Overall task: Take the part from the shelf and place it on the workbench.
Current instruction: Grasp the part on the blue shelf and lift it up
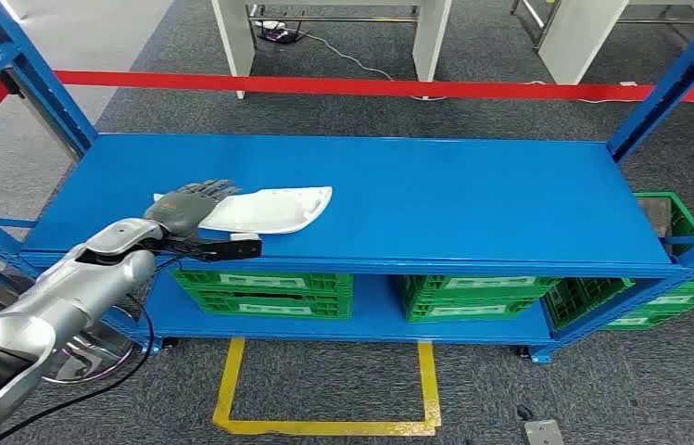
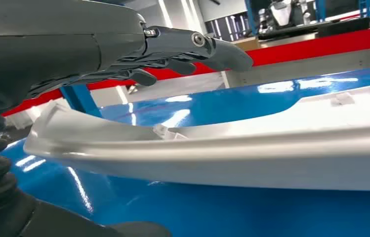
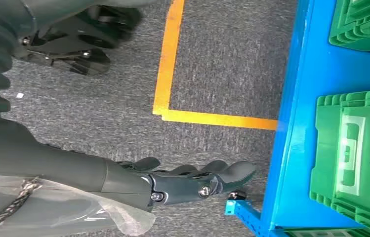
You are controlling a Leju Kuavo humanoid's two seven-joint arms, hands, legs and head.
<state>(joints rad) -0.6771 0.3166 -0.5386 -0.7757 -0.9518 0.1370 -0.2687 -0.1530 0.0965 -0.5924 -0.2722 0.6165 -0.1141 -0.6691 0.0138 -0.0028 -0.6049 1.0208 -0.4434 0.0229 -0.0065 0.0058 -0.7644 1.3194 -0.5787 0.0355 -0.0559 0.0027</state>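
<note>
Currently the white part (image 1: 273, 209) lies on the blue shelf (image 1: 473, 199), near its front left. Left robot hand (image 1: 193, 206) sits over its near end, fingers spread, not yet closed. Advice: curl under the rim before lifting. Right robot hand (image 3: 192, 181) hangs empty, fingers loosely extended.

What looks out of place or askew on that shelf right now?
Nothing stands out. The white part lies flat on the blue shelf, the left robot hand over its end. Green crates sit squarely underneath.
</note>
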